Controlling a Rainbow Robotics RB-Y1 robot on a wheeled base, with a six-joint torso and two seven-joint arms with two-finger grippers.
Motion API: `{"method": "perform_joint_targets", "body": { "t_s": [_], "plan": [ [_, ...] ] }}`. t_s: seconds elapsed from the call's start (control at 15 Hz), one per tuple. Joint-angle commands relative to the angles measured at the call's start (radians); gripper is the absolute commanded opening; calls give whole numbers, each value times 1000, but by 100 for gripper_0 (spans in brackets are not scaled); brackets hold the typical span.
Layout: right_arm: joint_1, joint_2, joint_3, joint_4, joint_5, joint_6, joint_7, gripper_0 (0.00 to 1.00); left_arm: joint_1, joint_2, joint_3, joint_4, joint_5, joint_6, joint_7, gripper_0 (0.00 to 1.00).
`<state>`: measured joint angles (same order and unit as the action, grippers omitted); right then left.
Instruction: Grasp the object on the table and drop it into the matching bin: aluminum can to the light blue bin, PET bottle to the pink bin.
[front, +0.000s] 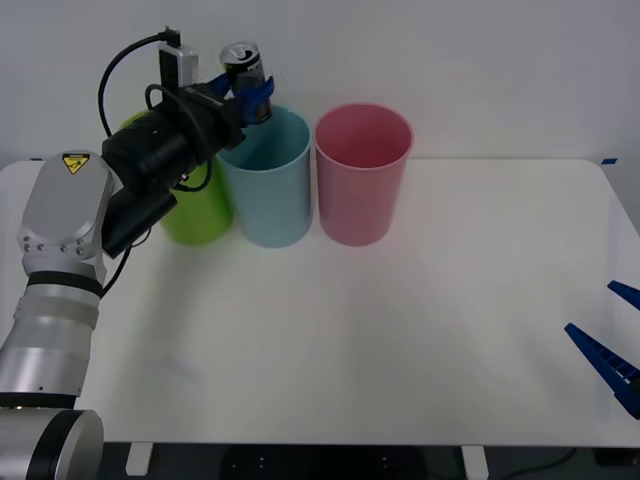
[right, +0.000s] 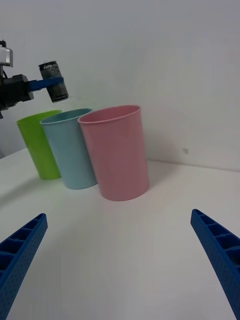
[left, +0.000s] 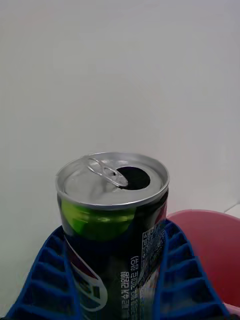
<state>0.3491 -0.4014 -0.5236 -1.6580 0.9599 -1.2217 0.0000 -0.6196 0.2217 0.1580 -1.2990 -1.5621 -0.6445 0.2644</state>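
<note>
My work surface: the table (front: 420, 330), wide, flat, white, with rounded corners. Standing on it along the far edge, I count three upright bins in a row: lime green bin (front: 195, 215), the light blue bin (front: 268, 190), the pink bin (front: 360, 185), each just beside its neighbour.

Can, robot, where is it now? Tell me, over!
Left gripper shut on the can, held over the light blue bin. Right gripper open, low at the table's right edge. Nothing in the way.
</note>
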Motion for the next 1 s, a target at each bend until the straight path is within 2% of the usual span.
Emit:
{"method": "perform_joint_targets", "body": {
  "t_s": [0.07, 0.47, 0.8, 1.0],
  "plan": [
    [0, 0, 0, 0, 0, 0, 0, 100, 0, -1, 0, 0, 4, 0, -10, 100],
    [0, 0, 0, 0, 0, 0, 0, 100, 1, 2, 1, 0, 33, 0, -11, 100],
    [0, 0, 0, 0, 0, 0, 0, 100, 38, 68, 1, 0, 171, -43, -33, 100],
    [0, 0, 0, 0, 0, 0, 0, 100, 101, 110, 6, -49, 249, -64, -43, 100]
  ]
}}
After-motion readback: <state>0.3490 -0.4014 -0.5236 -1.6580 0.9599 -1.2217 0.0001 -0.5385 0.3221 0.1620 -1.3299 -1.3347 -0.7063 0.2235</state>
